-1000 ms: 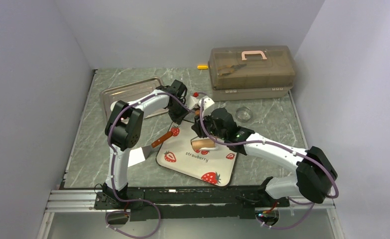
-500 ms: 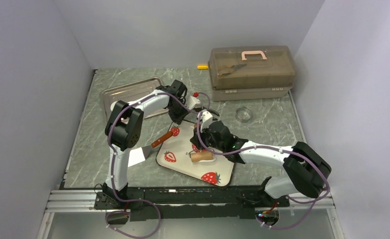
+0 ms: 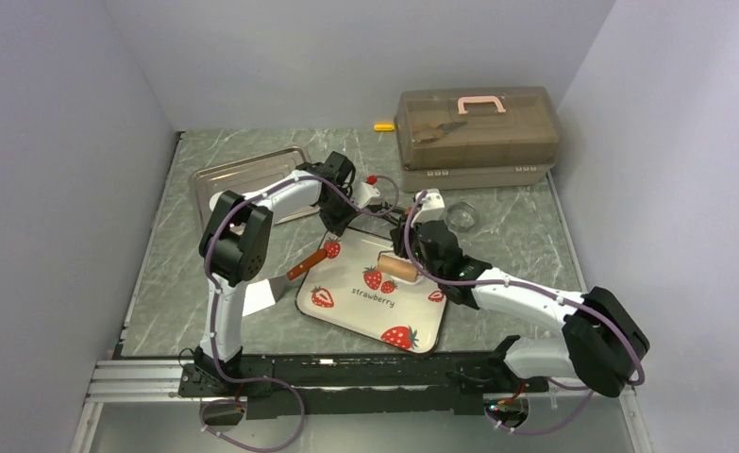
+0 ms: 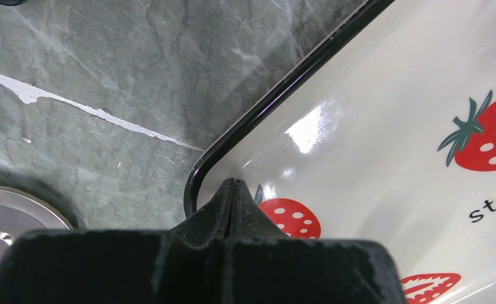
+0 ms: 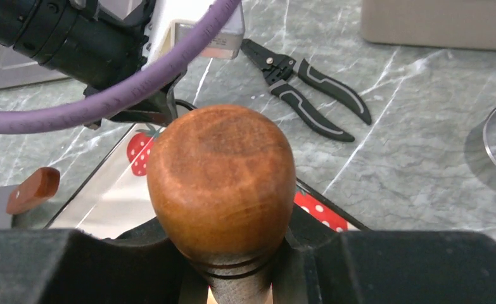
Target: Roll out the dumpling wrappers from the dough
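The brown wooden roller (image 3: 396,268) lies across the far part of the strawberry plate (image 3: 346,307), its rounded end (image 5: 221,177) filling the right wrist view. My right gripper (image 3: 416,253) is shut on the roller's narrow neck (image 5: 235,266). At the plate's far left corner, my left gripper (image 3: 337,229) is shut with nothing in it. Its joined tips (image 4: 234,190) rest just inside the plate's black rim (image 4: 277,104). No dough and no dumpling wrappers show in any view.
A scraper with a brown handle (image 3: 306,265) lies left of the plate. Farther back are a metal tray (image 3: 243,175) at the left, black pliers (image 5: 308,98), a clear glass ring (image 3: 461,216) and a brown toolbox (image 3: 477,132) at the right.
My right gripper drew the roller toward the plate's near side, then carried it back to the far right part. The left gripper has stayed on the plate's corner.
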Tool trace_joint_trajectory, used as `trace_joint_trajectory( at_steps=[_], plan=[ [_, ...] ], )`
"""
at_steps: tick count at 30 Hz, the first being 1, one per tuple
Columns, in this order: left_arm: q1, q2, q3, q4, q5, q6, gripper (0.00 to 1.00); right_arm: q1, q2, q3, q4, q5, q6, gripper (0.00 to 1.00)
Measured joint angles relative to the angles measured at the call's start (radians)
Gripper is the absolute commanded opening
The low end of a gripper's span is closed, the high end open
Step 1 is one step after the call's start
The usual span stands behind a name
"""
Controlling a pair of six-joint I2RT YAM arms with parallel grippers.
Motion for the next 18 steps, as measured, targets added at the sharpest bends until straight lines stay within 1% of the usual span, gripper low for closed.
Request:
trace_joint_trajectory(
  at_steps=[3, 6, 10, 11, 18],
  plan=[
    [0.000, 0.000, 0.000, 0.000, 0.000, 0.000, 0.00, 0.014, 0.006, 0.014, 0.004, 0.012, -0.037, 0.00],
    [0.000, 0.000, 0.000, 0.000, 0.000, 0.000, 0.00, 0.023, 0.042, 0.004, 0.052, -0.039, -0.048, 0.00],
    [0.000, 0.000, 0.000, 0.000, 0.000, 0.000, 0.00, 0.030, 0.095, -0.063, 0.067, -0.077, -0.008, 0.00],
    [0.000, 0.000, 0.000, 0.000, 0.000, 0.000, 0.00, 0.031, 0.099, -0.082, 0.091, -0.094, 0.023, 0.00],
    [0.000, 0.000, 0.000, 0.000, 0.000, 0.000, 0.00, 0.073, 0.099, -0.130, 0.164, -0.119, 0.049, 0.00]
  ],
)
